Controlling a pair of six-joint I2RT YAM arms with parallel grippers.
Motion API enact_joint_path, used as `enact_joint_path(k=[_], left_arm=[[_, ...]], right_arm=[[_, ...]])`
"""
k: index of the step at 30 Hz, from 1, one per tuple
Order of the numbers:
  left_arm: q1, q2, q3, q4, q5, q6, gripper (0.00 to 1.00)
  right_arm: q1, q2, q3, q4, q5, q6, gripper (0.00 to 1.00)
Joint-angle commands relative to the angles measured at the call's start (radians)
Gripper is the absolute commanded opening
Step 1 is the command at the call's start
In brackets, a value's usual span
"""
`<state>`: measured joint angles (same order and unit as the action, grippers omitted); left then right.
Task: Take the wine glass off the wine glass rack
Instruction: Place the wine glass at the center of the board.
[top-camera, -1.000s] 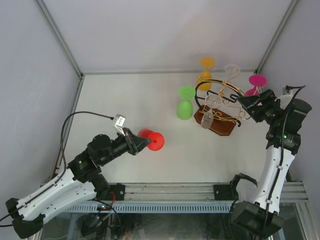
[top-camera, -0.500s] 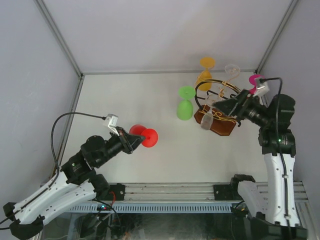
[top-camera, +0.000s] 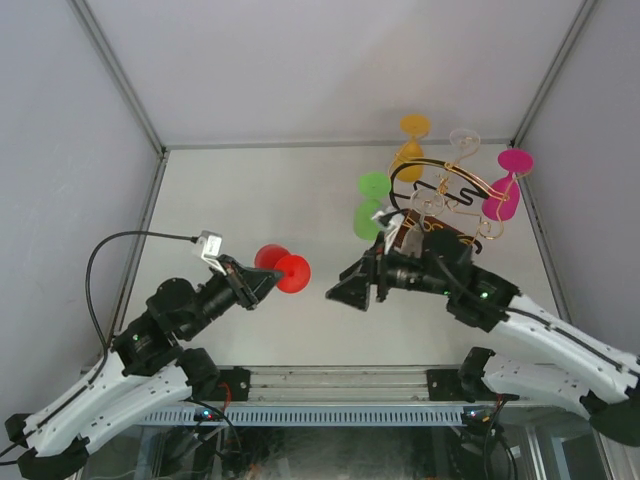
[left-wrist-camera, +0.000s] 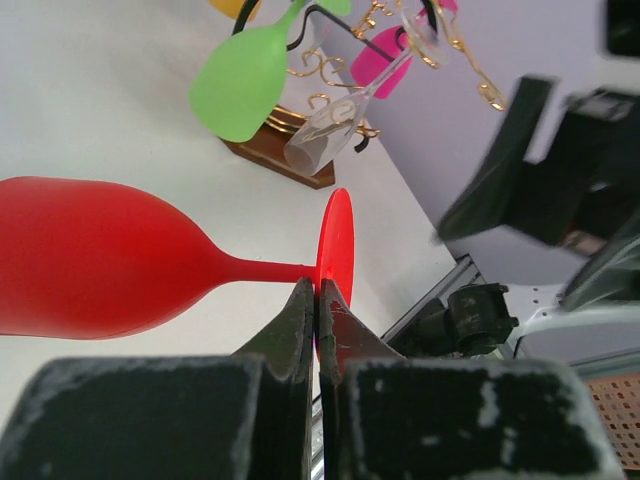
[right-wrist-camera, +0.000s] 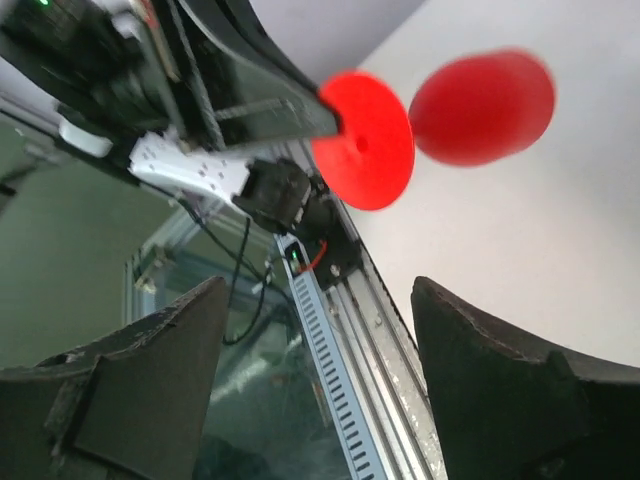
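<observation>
I hold a red wine glass (top-camera: 270, 258) on its side above the table, my left gripper (top-camera: 270, 281) shut on the edge of its round foot (left-wrist-camera: 338, 240). Its bowl (left-wrist-camera: 90, 262) fills the left of the left wrist view, my left gripper (left-wrist-camera: 318, 292) pinching just below the stem. The wine glass rack (top-camera: 455, 190) stands at the back right, carrying green (top-camera: 371, 206), orange (top-camera: 411, 142), magenta (top-camera: 505, 190) and clear glasses. My right gripper (top-camera: 342, 291) is open, apart from the red foot (right-wrist-camera: 364, 152) and pointing at it. The right gripper (right-wrist-camera: 315, 335) holds nothing.
The grey enclosure walls close in on three sides. The metal rail (top-camera: 330, 383) with the arm bases runs along the near edge. In the left wrist view the rack's brown base (left-wrist-camera: 285, 158) and a hanging clear glass (left-wrist-camera: 330, 135) lie beyond the red glass.
My right arm has swung away from the rack to the middle of the table, its jaws widening, now facing the red glass. The left gripper has carried the red glass slightly left and up.
</observation>
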<state>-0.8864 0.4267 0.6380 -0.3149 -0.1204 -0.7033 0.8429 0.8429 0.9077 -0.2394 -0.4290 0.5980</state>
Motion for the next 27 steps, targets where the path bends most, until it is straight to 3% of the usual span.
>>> enact_joint_path(k=[1, 7, 15, 20, 27], left_arm=[[-0.002, -0.036, 0.037, 0.107, 0.054, 0.027, 0.0], [-0.002, -0.059, 0.005, 0.174, 0.118, 0.013, 0.0], [-0.002, -0.05, 0.0, 0.209, 0.127, 0.004, 0.0], [-0.002, -0.036, -0.008, 0.243, 0.146, -0.014, 0.0], [-0.002, -0.036, -0.013, 0.25, 0.15, -0.028, 0.0]], right_arm=[[0.133, 0.075, -0.052, 0.223, 0.159, -0.032, 0.75], [0.151, 0.145, -0.16, 0.523, 0.139, 0.163, 0.75], [0.153, 0.191, -0.174, 0.636, 0.097, 0.227, 0.73], [0.154, 0.22, -0.226, 0.789, 0.088, 0.325, 0.59], [0.154, 0.234, -0.23, 0.849, 0.043, 0.334, 0.41]])
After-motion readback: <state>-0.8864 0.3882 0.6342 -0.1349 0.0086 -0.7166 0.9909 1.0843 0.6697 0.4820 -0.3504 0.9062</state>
